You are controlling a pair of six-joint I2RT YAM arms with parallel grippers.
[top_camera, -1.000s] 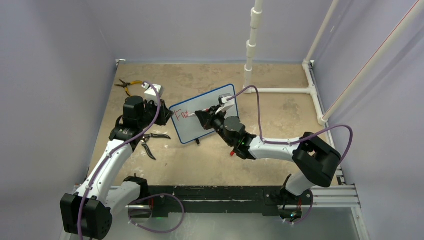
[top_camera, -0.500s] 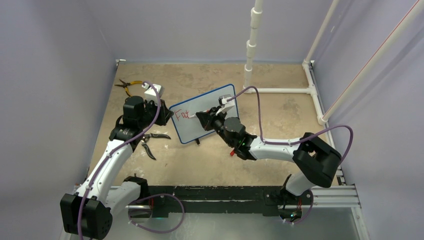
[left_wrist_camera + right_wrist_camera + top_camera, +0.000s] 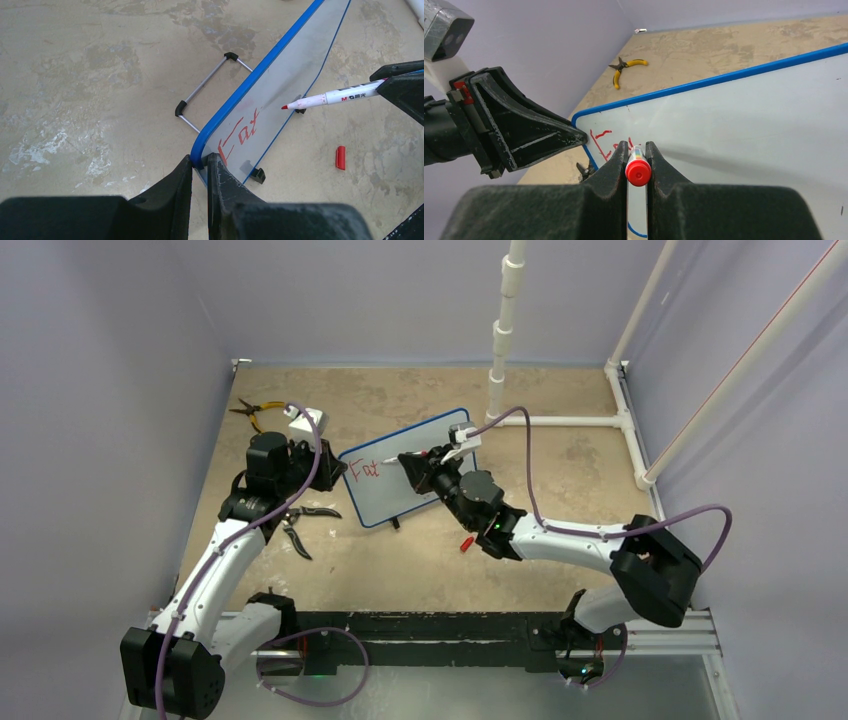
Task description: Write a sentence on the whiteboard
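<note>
Pliers [image 3: 253,412] behind-left of whiteboard [image 3: 385,498], marker cap [image 3: 466,543] before its right end.

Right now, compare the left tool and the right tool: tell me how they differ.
The left tool is shut on the whiteboard's blue corner; the right tool is shut on a marker. The left tool touches the board beside the red lettering; the right tool is off it, aiming the marker's tip at its face. Both are black and shut.
</note>
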